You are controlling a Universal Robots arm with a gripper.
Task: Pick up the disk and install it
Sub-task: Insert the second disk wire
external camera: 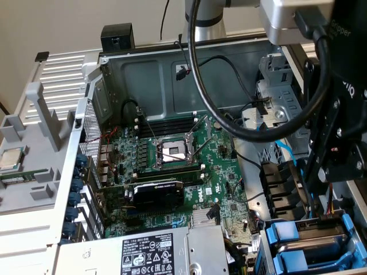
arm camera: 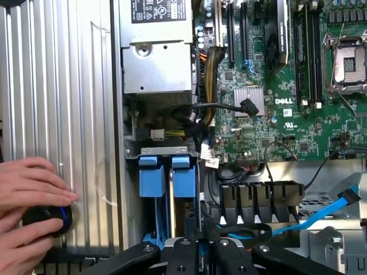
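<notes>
Blue-framed disk sits in the drive cage beside its twin carrier, under my nearly closed jaws; whether they grip it I cannot tell. Tilting risks jamming against the cage rails.

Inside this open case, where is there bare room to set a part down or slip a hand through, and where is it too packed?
Free: the bare metal wall behind the motherboard, and the ribbed grey panel beside the power supply, though a person's hands rest at one end. Crowded: the blue drive carriers, the cable bundle, and the gripper over the bay.
</notes>
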